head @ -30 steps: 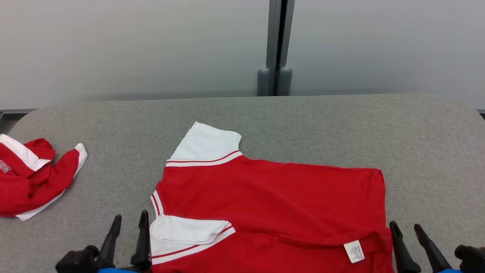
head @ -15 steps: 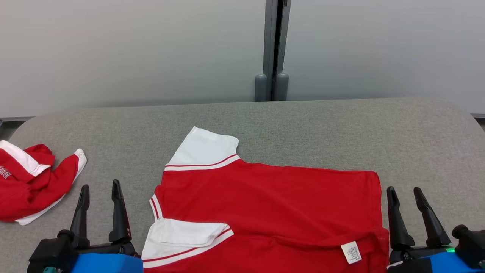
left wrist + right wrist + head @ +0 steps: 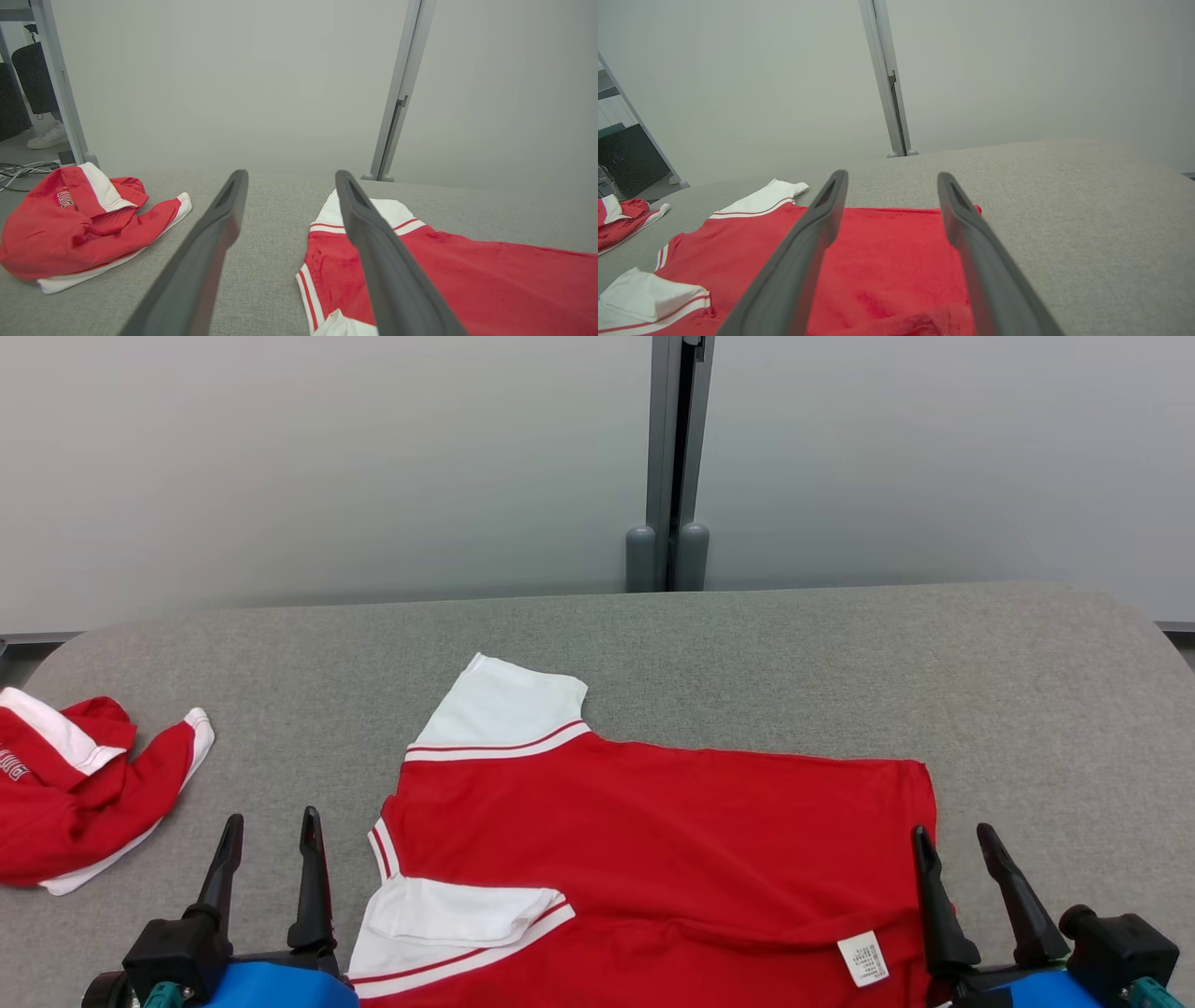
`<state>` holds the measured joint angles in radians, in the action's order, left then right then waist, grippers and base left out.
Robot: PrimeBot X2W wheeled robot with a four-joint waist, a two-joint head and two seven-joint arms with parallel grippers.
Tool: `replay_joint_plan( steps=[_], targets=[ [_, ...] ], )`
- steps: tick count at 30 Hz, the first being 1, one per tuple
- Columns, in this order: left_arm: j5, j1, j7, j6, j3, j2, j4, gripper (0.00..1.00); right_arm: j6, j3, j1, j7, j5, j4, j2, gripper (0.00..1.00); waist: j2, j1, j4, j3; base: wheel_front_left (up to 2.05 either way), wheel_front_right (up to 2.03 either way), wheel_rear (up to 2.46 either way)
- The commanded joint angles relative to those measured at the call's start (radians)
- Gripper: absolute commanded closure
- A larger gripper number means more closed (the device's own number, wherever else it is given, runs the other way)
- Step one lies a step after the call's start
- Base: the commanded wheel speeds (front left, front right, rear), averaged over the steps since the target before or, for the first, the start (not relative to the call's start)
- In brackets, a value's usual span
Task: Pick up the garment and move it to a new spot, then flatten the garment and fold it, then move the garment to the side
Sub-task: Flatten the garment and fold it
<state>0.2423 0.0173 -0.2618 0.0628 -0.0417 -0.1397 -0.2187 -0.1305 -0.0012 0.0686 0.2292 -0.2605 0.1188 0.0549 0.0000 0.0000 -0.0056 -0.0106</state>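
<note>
Our left gripper (image 3: pixel 272 818) and right gripper (image 3: pixel 954 831) stand wide open, empty, at the side edges of the shirt (image 3: pixel 653 840); beyond we see grey table (image 3: pixel 840 653).

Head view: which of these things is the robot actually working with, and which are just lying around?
In the job:
- spread-out red short-sleeved shirt with white sleeves
- left end effector, open beside it
- right end effector, open
- grey felt-covered table under it

Probably just lying about:
- crumpled red-and-white garment at the table's left
- grey metal post behind the table
</note>
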Motion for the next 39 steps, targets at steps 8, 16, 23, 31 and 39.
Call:
replay_joint_plan(
  steps=[8, 16, 23, 31, 39],
  targets=[
    [-0.026, -0.011, -0.004, 0.015, 0.019, 0.009, -0.037, 0.00, -0.001, 0.015, 0.017, -0.008, 0.011, 0.033, -0.004, 0.00, 0.0000, 0.0000, 0.002, -0.002, 0.00, 0.00, 0.00],
    [-0.043, -0.020, -0.004, 0.025, 0.033, 0.019, -0.051, 0.00, -0.001, 0.017, 0.009, -0.008, 0.016, 0.043, -0.004, 0.00, 0.0000, 0.0000, 0.002, 0.003, 0.00, 0.00, 0.00],
    [-0.047, -0.109, -0.004, 0.039, 0.029, 0.007, -0.081, 0.00, -0.001, -0.027, -0.062, -0.042, 0.040, 0.024, 0.003, 0.00, 0.0000, 0.0000, -0.010, 0.035, 0.00, 0.00, 0.00],
    [-0.016, -0.408, 0.059, 0.064, -0.027, -0.076, -0.140, 0.00, -0.001, -0.033, -0.265, -0.185, 0.028, 0.007, 0.081, 0.00, 0.0000, 0.0000, -0.051, 0.151, 0.00, 0.00, 0.00],
    [0.117, -0.733, 0.217, 0.068, -0.150, -0.199, -0.233, 0.00, -0.001, 0.006, -0.471, -0.307, 0.037, 0.024, 0.099, 0.00, 0.0000, 0.0000, -0.131, 0.335, 0.00, 0.00, 0.00]
  ],
)
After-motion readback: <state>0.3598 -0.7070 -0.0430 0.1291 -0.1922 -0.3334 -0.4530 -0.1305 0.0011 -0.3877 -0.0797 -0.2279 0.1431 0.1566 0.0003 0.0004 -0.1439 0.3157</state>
